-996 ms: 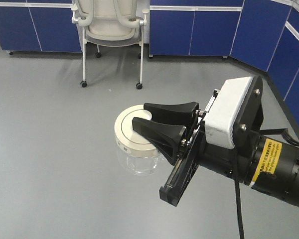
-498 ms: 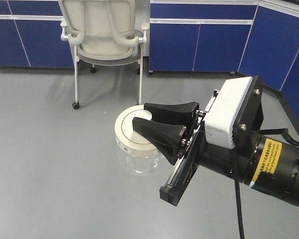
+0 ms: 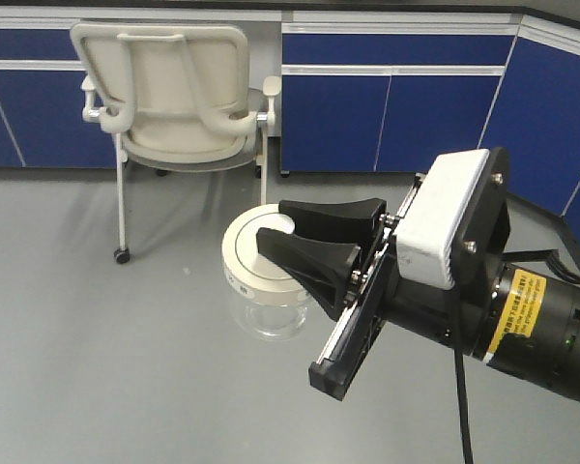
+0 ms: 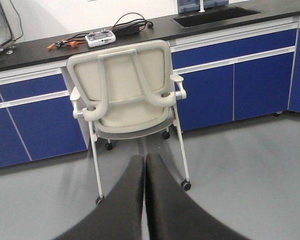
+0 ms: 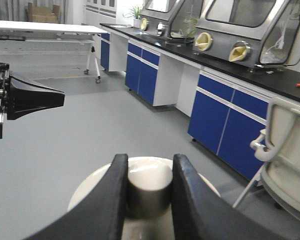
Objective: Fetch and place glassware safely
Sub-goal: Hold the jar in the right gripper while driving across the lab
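Black jaws, white screwed housing [image 3: 451,217], yellow label [image 3: 524,302], black cable [image 3: 461,406].

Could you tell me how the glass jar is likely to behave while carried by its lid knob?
The right gripper pinches only the knob, so the jar might fall away if the lid sits loose. Clear glass above a hard floor: probably fragile. Small and apparently empty, so likely light.
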### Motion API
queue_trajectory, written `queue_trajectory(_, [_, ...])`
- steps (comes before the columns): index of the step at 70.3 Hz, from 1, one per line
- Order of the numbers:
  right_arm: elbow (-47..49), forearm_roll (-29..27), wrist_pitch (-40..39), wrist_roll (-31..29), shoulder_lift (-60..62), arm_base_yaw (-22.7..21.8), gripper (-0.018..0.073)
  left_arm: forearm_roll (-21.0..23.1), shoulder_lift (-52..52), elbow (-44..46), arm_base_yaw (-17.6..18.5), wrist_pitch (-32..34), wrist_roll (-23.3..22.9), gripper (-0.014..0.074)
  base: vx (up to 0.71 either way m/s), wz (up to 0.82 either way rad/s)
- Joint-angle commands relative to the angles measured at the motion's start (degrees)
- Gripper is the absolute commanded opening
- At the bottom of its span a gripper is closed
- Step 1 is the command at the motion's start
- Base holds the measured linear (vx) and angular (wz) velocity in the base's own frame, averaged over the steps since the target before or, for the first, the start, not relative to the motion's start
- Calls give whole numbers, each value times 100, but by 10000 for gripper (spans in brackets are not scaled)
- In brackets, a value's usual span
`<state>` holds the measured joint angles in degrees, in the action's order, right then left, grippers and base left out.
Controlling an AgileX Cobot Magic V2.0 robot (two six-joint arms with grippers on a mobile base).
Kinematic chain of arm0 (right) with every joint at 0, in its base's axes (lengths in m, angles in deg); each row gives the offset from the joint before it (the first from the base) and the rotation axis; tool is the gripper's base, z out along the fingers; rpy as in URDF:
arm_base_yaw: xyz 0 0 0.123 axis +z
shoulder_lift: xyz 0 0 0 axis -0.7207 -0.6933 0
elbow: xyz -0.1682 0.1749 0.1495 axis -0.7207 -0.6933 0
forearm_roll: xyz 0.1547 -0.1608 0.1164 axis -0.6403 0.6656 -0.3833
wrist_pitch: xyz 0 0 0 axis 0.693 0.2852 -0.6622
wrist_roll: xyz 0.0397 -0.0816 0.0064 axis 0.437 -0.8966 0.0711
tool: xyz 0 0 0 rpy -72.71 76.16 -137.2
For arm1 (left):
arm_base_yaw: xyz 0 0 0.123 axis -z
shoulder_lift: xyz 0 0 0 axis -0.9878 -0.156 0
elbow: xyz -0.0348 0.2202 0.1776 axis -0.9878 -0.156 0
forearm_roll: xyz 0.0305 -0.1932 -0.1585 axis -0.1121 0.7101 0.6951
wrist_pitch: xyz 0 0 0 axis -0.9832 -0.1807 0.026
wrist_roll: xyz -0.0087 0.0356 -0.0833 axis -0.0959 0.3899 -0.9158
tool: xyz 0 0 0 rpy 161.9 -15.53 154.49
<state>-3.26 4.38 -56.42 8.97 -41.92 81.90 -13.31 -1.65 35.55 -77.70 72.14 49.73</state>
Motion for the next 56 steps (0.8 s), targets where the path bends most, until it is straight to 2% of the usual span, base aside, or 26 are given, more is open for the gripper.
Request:
queue_trajectory(1, [183,-167,-428,-16,149,-10,-4,42,8,146,31,403,-50,-7,46,-12])
queue_trajectory(26, [183,-167,-428,-16,149,-10,-4,42,8,146,31,403,-50,-7,39,-33])
queue_trajectory(56, [183,-167,-428,-16,149,-10,-4,42,8,146,31,403,-50,-7,26,-72])
